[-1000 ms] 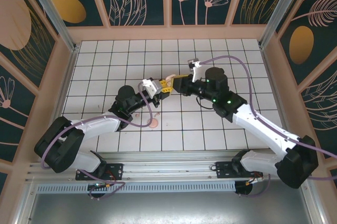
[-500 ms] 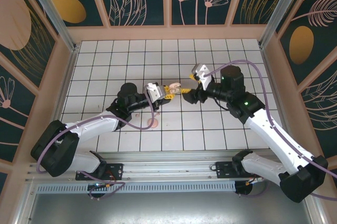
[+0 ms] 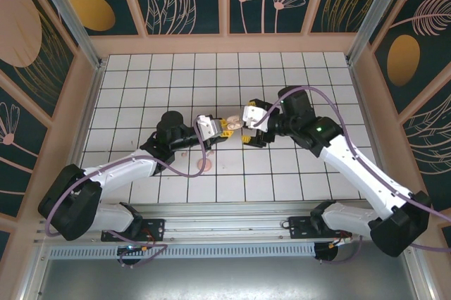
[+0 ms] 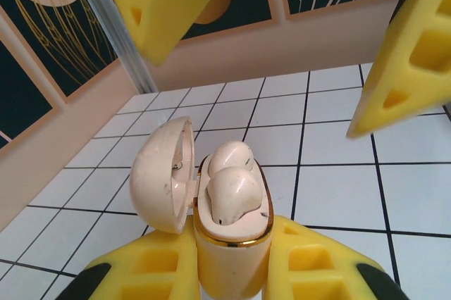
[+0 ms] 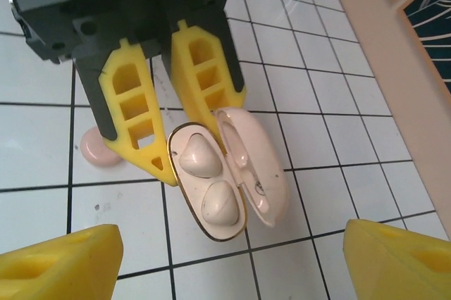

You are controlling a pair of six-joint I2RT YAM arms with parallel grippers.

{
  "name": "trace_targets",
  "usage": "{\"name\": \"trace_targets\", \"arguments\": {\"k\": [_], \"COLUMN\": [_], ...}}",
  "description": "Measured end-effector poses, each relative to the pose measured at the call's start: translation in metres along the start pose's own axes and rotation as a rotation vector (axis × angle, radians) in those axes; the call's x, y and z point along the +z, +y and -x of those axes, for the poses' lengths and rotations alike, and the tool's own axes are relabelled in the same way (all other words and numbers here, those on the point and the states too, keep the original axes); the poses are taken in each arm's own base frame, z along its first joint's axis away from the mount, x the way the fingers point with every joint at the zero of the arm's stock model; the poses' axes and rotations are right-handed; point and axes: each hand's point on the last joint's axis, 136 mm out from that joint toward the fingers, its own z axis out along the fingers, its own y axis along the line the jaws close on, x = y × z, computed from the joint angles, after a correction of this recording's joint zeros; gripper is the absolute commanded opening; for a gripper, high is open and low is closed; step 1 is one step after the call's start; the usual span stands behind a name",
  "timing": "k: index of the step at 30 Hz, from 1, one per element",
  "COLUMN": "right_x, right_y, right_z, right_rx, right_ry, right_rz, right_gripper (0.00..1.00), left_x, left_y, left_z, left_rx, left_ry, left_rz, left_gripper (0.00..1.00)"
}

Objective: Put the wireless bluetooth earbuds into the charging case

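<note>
Left gripper [image 3: 224, 126] pinches the open charging case [image 4: 227, 261], earbuds [image 4: 229, 194] seated inside. Right gripper [image 5: 225, 261], spread, faces it; its camera adds a pink disc [image 5: 99, 148] below.

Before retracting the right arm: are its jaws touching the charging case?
Apart. Right wrist view shows tile between each open jaw and the charging case held by the left gripper.
</note>
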Motion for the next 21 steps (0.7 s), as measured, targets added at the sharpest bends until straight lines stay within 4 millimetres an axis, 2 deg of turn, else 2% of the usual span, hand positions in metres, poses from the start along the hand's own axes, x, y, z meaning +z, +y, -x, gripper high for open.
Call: {"name": "trace_targets", "arguments": {"k": [8, 14, 21], "right_x": [0.019, 0.029, 0.029], "right_y": [-0.002, 0.004, 0.009], "right_z": [-0.005, -0.008, -0.006], "right_rx": [-0.054, -0.069, -0.087], "right_ry": [0.027, 0.021, 0.01], "right_rz": [0.043, 0.09, 0.112], "right_gripper": [0.78, 0.73, 0.59], "left_x": [0.0, -0.001, -0.002], "left_y": [0.0, 0.0, -0.001], "left_z": [0.0, 0.003, 0.002], "left_rx": [0.0, 0.004, 0.0], "left_ry": [0.0, -0.006, -0.002], "left_rz": [0.0, 0.002, -0.002], "left_gripper": [0.12, 0.12, 0.12]}}
